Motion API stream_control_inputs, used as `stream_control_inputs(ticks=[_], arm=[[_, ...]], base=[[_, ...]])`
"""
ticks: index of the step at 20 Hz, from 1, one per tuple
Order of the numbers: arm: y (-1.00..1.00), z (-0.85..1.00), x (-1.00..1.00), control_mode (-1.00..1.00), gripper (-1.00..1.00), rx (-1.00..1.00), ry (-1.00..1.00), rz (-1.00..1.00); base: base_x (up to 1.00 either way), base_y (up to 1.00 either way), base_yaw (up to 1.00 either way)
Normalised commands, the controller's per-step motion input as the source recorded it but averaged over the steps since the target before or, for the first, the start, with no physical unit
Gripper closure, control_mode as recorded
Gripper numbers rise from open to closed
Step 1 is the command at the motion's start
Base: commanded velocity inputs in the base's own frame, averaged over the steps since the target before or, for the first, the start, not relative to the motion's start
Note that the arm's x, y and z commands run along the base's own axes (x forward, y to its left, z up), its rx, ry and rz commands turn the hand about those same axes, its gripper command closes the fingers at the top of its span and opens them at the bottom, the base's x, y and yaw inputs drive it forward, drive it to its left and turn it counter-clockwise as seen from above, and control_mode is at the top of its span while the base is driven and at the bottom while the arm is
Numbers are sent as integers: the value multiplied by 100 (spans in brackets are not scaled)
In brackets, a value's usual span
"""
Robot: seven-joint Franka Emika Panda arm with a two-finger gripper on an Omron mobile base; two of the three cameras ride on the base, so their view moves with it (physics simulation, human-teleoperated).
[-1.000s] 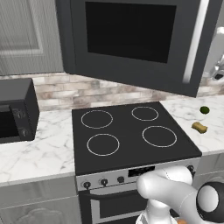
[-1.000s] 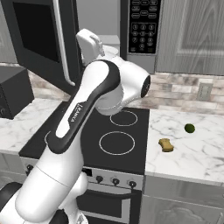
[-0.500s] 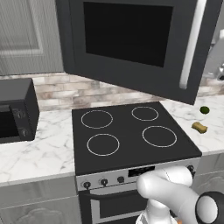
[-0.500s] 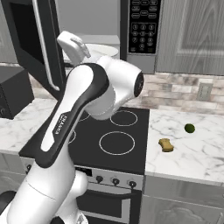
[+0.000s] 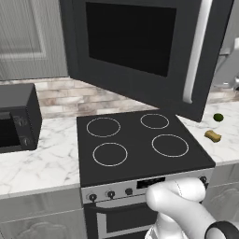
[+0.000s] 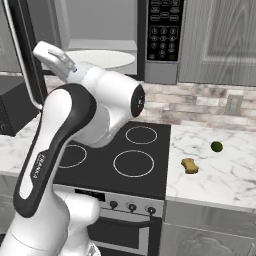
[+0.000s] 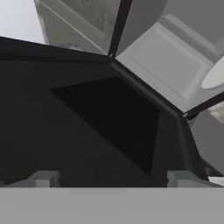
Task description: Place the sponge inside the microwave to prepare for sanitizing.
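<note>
White marble bench (image 6: 230,172) right of the black stove (image 6: 127,155): sponge (image 6: 189,165) lies near stove edge, small green ball (image 6: 216,146) just beyond it, apart. Left bench stretch (image 5: 42,156) carries black boxy appliance (image 5: 16,116) against brick backsplash.

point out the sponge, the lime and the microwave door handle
sponge (image 6: 189,165), right base view, on the middle of its tan top face
lime (image 6: 216,146), right base view, on the centre of the green ball
microwave door handle (image 5: 197,51), left base view, midway along the silver bar

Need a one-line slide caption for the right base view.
Arm raised by the open microwave; sponge and lime lie apart on the counter right of the stove.
</note>
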Motion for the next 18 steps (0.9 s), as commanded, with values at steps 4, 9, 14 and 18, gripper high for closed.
stream_control_inputs(ticks=[4,9,14,18], arm=[[40,0,-44,-100,-100,-2,-3,0],[39,0,-36,-100,-100,-4,-1,0],[45,-3,-31,-100,-100,-7,-2,0],[38,-1,-22,-100,-100,-7,0,0]], base=[[0,0,0],[0,0,0],[0,0,0],[0,0,0]])
